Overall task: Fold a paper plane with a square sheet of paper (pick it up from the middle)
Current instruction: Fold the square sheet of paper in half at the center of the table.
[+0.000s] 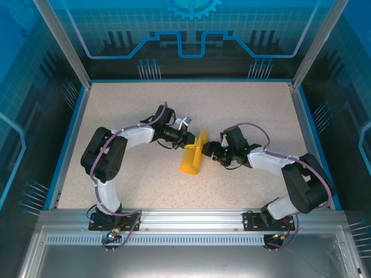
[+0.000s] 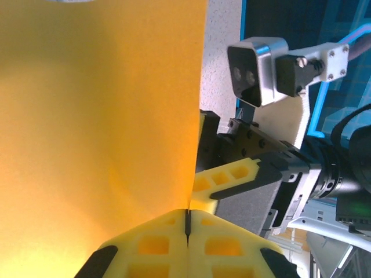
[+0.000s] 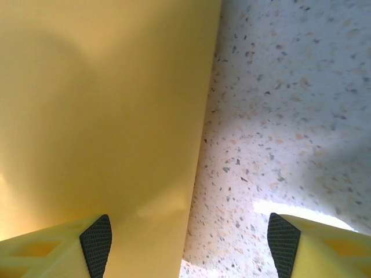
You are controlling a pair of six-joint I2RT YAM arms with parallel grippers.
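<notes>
- Table (image 1: pixel 249 110): speckled beige top with a blue border, and an aluminium rail (image 1: pixel 191 219) along the near edge where both bases bolt on.
- Left arm (image 1: pixel 107 153): rises from its base and bends in toward table centre.
- Right arm (image 1: pixel 301 185): mirrors it, bending in from the other side. The two wrists almost meet mid-table.
- Square sheet of paper (image 1: pixel 193 159): orange-yellow, at table centre between the two grippers.
  - From the top view it is bent. The lower part lies toward the near side and the upper flap stands tilted up by the grippers.
  - It covers the left half of the left wrist view (image 2: pixel 98 116) and of the right wrist view (image 3: pixel 104 116).
- Left gripper (image 1: pixel 189 138): in its own camera (image 2: pixel 186 223) the yellow fingers are pressed together with only a thin seam between them. The sheet's lower corner runs right into that seam, so it is clamped on the paper.
- Right gripper (image 1: pixel 210 152): jaws spread wide in its own camera (image 3: pixel 188 246).
  - The sheet's straight edge runs down between the two pads, with bare table (image 3: pixel 290 116) on the other side.
  - The paper sits by the left-hand pad (image 3: pixel 95 243). I can't tell whether it actually touches.
- Right wrist camera (image 2: pixel 255 69): silver housing on a white bracket, seen from the left wrist just beyond the paper edge. One yellow finger (image 2: pixel 229 174) of the right gripper pokes out beside the sheet.
</notes>
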